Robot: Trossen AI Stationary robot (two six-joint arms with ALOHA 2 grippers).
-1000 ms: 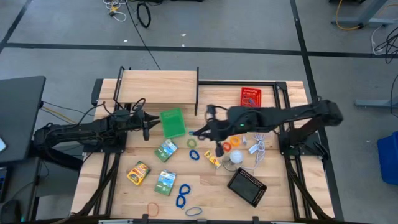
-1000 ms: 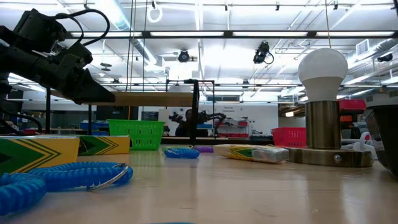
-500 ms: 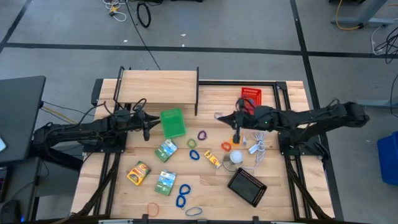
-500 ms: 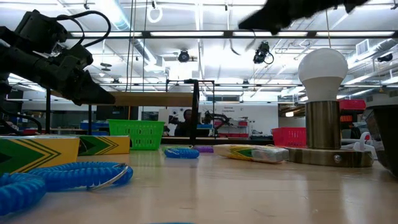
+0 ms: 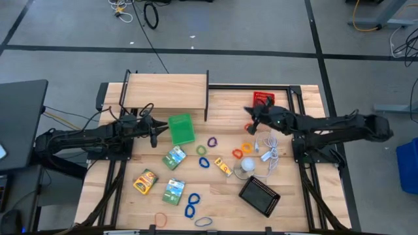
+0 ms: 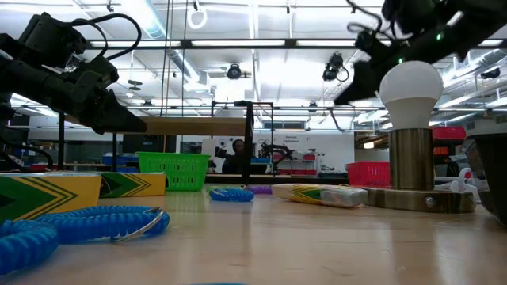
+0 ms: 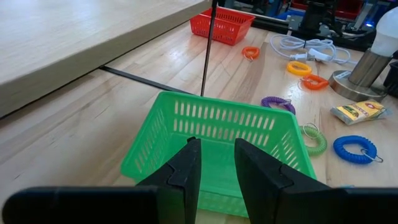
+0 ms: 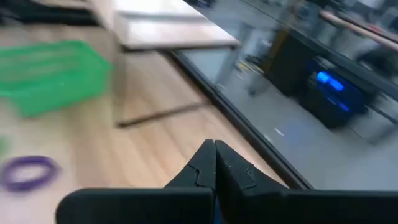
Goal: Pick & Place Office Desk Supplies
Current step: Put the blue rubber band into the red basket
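- sorting loose supplies into mesh baskets, by judgement; a blue loop is in the right claw.
- right claw (image 5: pixel 249 111): fingers pressed together on the blue loop, beside the red basket (image 5: pixel 263 101); should open over the basket to let the loop drop.
- left claw (image 7: pixel 214 163): narrowly parted, empty, at the green basket (image 7: pixel 217 134).
- purple loop (image 5: pixel 211 141), orange loop (image 5: pixel 238 154), packets (image 5: pixel 174 157): lying on the surface (image 5: pixel 215 196).

Grey floor (image 5: pixel 248 26) crossed by dark lines surrounds the wooden bench (image 5: pixel 287 212); long ceiling lights (image 6: pixel 238 43) glow over shelving in the room behind.
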